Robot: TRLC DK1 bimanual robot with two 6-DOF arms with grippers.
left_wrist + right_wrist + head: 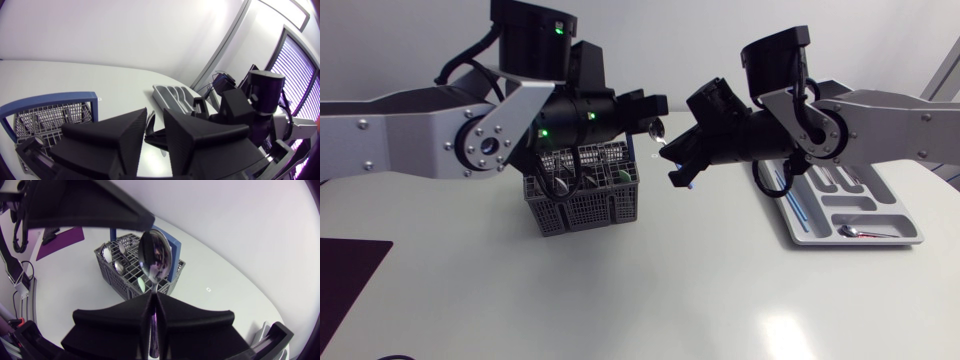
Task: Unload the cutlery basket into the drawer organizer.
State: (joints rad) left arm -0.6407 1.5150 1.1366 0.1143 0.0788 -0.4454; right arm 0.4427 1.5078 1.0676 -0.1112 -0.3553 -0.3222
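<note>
Step in hand, as I judge it: a mid-air handover of one piece, partway through the unloading.

1. Left gripper [656, 108]: it hangs above the basket [582, 195]. In the left wrist view its fingers stand slightly apart, with the spoon and the tip of the right gripper showing between them, so I read it as spread and carrying nothing.
2. Basket: it stands on the table under the left arm. Several pieces of cutlery stand in its compartments, so the task looks well short of done.
3. Spoon [155, 255]: it is held in the air between the two arms, bowl up. The bowl sits just under a left finger, and I cannot tell whether they touch.
4. Right gripper [152, 300]: it is pressed together on the spoon's handle, one finger on each side.
5. Organizer [916, 232]: it lies on the table under the right arm, well apart from the basket. One spoon and some blue-handled pieces lie in its slots.

Next move, by my estimate: the right arm must draw the spoon clear of the left fingers, swing it over the organizer, level it, and line it up with the spoon slot before letting go.

Writing: no brand, label or print is legible in any view.
</note>
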